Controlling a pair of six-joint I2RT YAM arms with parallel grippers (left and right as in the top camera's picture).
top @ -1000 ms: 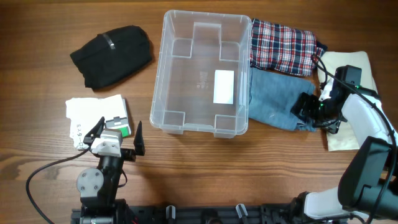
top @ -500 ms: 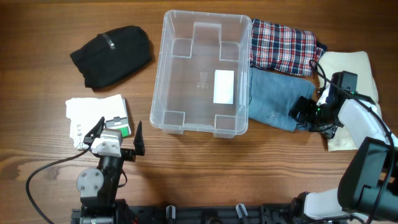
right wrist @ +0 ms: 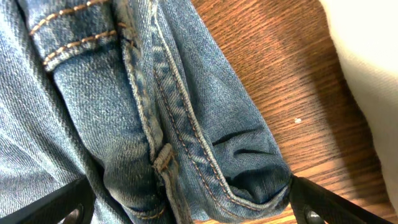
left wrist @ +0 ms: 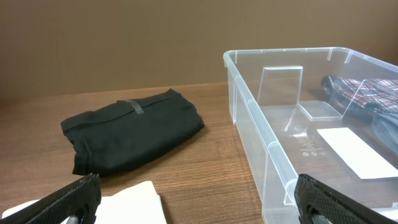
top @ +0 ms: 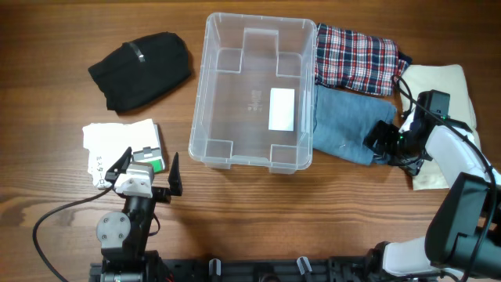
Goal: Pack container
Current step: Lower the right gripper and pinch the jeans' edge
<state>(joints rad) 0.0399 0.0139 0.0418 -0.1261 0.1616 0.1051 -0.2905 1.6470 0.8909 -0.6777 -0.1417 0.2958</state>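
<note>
Right hand (top: pixel 378 145) edged lower onto blue jeans (top: pixel 340 125), spread wide, left hand (top: pixel 150 162) likewise open, container (top: pixel 243 102) with white label (top: pixel 282 110) unreadable

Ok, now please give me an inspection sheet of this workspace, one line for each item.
Surface: wooden table, no spills seen.
Job's things: clear container upright, holding only a white label; black garment to its left; plaid garment and jeans to its right; cream cloth further right.
Clutter: white folded shirt with a green print, near the left arm.
Grippers: left gripper open, holding nothing; right gripper open, fingers either side of the jeans' folded edge.
Cables: black cable on the table by the left arm's base; cable loop on the right arm.
Surroundings: plain brown wall behind the table.
</note>
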